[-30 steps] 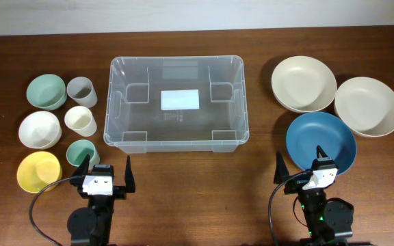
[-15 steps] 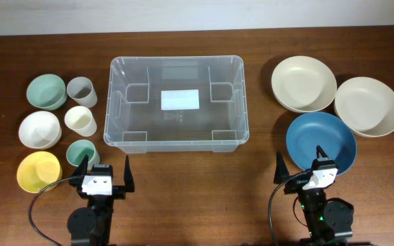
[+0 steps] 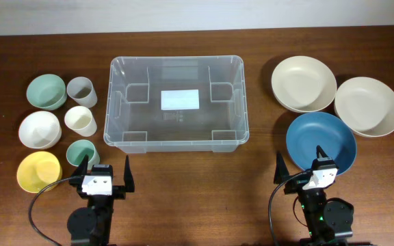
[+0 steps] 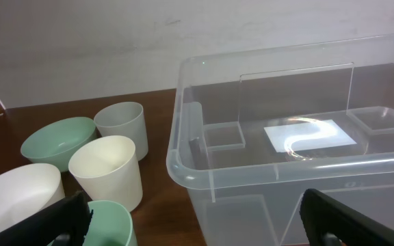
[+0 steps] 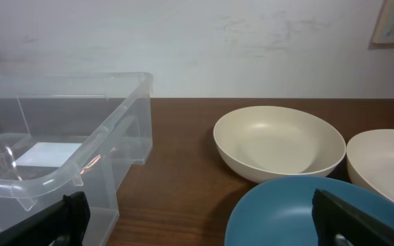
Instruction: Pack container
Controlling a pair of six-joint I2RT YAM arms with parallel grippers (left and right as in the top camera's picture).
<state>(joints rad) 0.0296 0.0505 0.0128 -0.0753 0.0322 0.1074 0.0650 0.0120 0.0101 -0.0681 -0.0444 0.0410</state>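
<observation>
1. The left gripper (image 3: 107, 162) and right gripper (image 3: 299, 156) sit at the near edge of the table (image 3: 197, 198), jaws spread wide, holding nothing.
2. The container (image 3: 176, 141) stands mid-table, empty.
3. It would be best to pinch the rim of the nearby blue bowl (image 3: 320, 135) and lift it clear over the container's wall.

Clear container (image 3: 176, 102) upright, seemingly empty, mid-table
</observation>
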